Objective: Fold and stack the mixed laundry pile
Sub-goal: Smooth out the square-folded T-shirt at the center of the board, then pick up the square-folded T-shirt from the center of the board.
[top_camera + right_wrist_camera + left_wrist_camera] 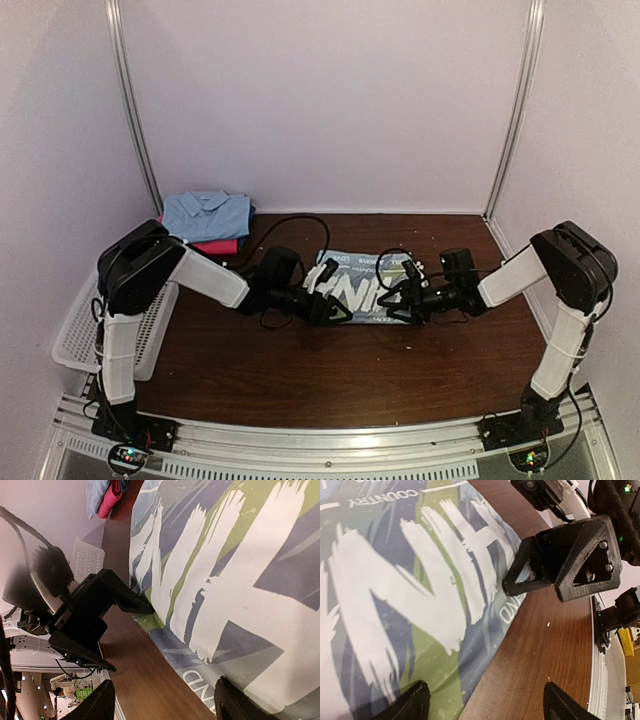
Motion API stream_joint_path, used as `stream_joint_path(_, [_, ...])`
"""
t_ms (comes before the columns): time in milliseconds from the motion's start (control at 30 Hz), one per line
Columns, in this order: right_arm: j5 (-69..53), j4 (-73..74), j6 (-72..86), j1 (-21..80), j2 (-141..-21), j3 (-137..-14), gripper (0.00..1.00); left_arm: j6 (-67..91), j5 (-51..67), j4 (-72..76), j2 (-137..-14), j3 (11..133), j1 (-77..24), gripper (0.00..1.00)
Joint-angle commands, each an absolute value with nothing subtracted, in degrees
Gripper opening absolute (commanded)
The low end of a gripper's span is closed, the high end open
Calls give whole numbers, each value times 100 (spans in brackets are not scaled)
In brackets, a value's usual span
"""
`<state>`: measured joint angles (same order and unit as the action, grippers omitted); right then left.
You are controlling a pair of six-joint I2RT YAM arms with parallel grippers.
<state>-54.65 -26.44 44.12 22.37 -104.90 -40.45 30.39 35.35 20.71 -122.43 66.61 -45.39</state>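
Note:
A folded light blue garment (365,283) with white, green and navy print lies flat at the table's middle. My left gripper (335,296) stands open at its near-left edge. In the left wrist view the left gripper (487,706) has one finger over the printed cloth (410,580) and the other over bare wood, with nothing clamped. My right gripper (399,293) stands open at the near-right edge. The right wrist view shows the right gripper (165,706) straddling the garment's (225,555) hem in the same way. A folded light blue collared shirt (207,213) sits at the back left.
The collared shirt rests on a magenta cloth (216,246) in the back-left corner. A white perforated basket (72,332) hangs off the table's left edge. The two grippers face each other closely; the right one (562,560) fills the left wrist view's upper right.

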Motion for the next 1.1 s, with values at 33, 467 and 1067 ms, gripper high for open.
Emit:
stream_joint_path(33, [-5299,-2257,4048,1943,-10263,-3709,66,2587,2713,1745,-11905,6188,-4336,78])
stream_joint_path(467, [-4638,-658,3654,797,-8164,-3406,58,-1252,373,1117,-11177,7150,-5522,68])
stream_joint_path(1067, [-4934,-900,3618,270,-8135,-2871,57,-3485,-712,-1097,-14433,11236,-6474,43])
